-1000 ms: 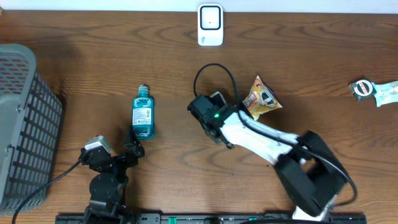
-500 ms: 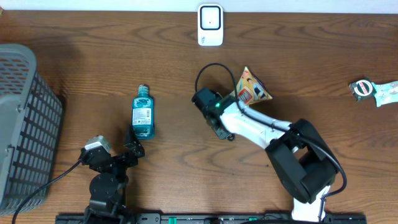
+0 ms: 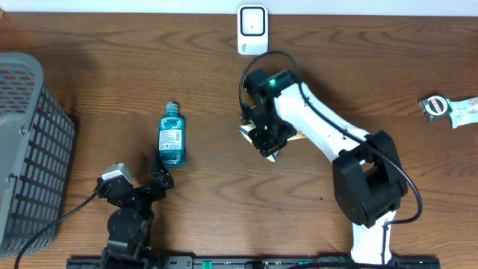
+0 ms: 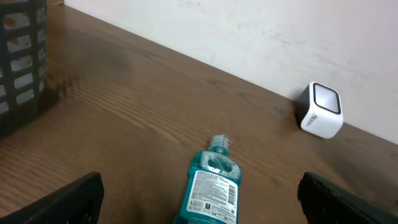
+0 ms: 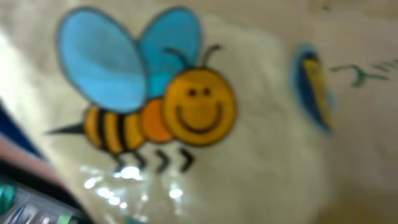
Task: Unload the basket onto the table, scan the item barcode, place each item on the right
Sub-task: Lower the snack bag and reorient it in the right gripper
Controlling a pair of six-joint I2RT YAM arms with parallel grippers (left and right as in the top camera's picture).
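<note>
The snack bag [image 3: 254,136] hangs under my right gripper [image 3: 267,139], which is shut on it above the middle of the table, in front of the white scanner [image 3: 252,30]. In the right wrist view the bag [image 5: 199,124] fills the frame, pale with a cartoon bee, and hides the fingers. No barcode shows on it. My left gripper [image 3: 140,181] stays open near the front edge, apart from a teal bottle [image 3: 171,138]. In the left wrist view the bottle [image 4: 211,186] lies label up ahead of the left gripper [image 4: 205,214], with the scanner [image 4: 320,109] by the wall.
A grey mesh basket [image 3: 30,149] stands at the left edge; its corner [image 4: 18,56] also shows in the left wrist view. A small packet and a round item [image 3: 448,108] lie at the far right.
My right gripper closed on the snack bag, lifted it and swung it a little left and toward the front edge, turning it over. The left arm and the bottle have not moved.
</note>
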